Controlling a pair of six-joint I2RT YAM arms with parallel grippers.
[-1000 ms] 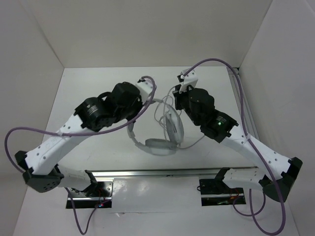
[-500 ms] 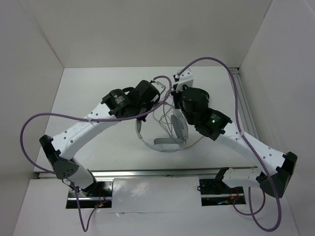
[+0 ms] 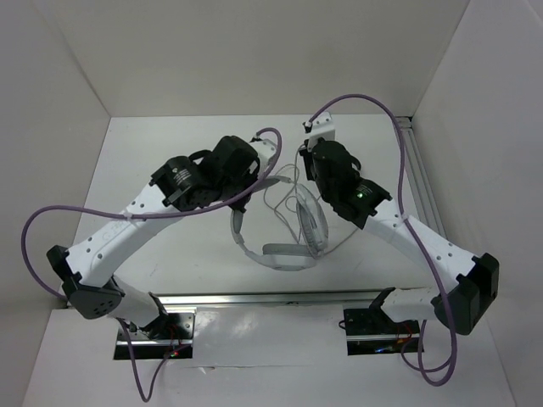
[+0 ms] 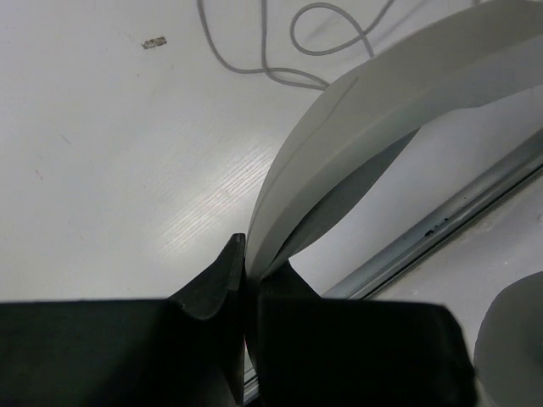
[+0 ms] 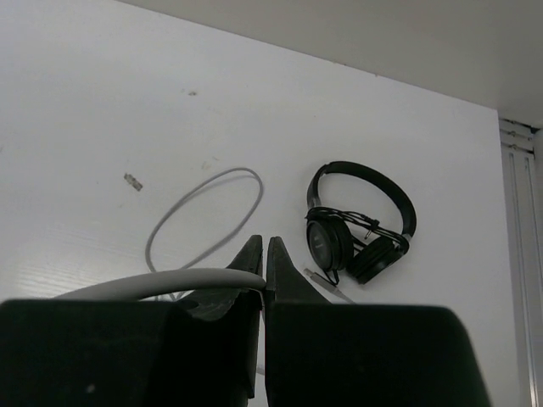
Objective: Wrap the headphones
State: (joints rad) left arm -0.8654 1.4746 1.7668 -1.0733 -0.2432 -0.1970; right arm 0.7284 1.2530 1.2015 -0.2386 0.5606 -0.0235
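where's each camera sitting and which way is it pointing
Top external: above and behind the bases, looking down on the table; the left arm, right arm and white headphones show.
Left wrist: on the left arm, looking past the left claw, shut on the headband.
Right wrist: on the right arm, looking past the right claw, which pinches the cable, toward black headphones.
Shared: both wrist views show the grey cable looped on the table.

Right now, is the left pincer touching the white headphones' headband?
Touching. The left wrist view shows the left pincer shut on the white headphones' headband, with the band's edge squeezed between the two black fingertips and no gap.
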